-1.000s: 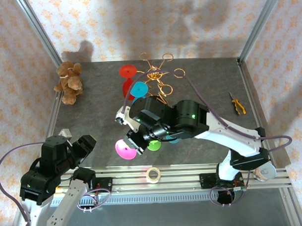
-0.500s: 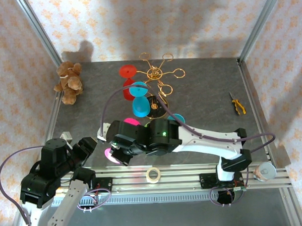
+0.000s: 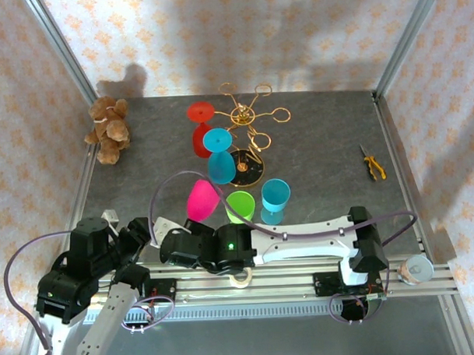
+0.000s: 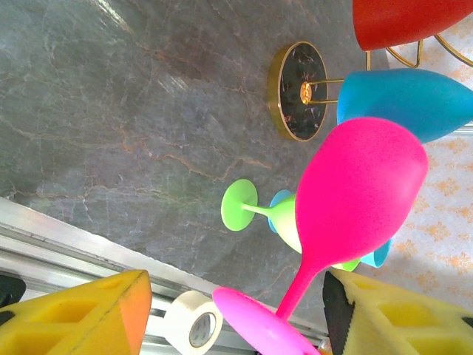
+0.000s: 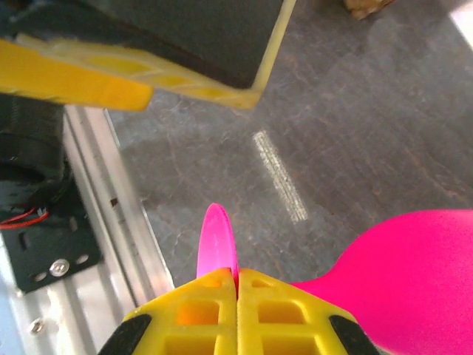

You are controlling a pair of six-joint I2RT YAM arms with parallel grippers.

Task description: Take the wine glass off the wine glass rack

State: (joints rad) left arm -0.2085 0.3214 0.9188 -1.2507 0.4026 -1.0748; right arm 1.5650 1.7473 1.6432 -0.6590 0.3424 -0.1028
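The gold wire wine glass rack (image 3: 248, 115) stands on its round black base (image 4: 299, 90) at the back of the table. A red glass (image 3: 200, 129) and a blue glass (image 3: 219, 159) hang from its arms. A pink wine glass (image 3: 201, 200) is off the rack, tilted above the near table. My right gripper (image 5: 237, 275) is shut on the rim of its flat pink foot (image 5: 216, 244). My left gripper (image 4: 236, 325) is open, its yellow fingers (image 4: 96, 314) either side of the pink foot and stem, the stem close to the right finger.
A green glass (image 3: 239, 206) and a blue glass (image 3: 275, 196) stand just in front of the rack base. A tape roll (image 3: 240, 275) lies on the near rail. A teddy bear (image 3: 107, 129) sits back left and pliers (image 3: 372, 163) lie at the right.
My right arm has carried the pink glass from beside the rack toward the near left, up to the left gripper. The left jaws have widened a little.
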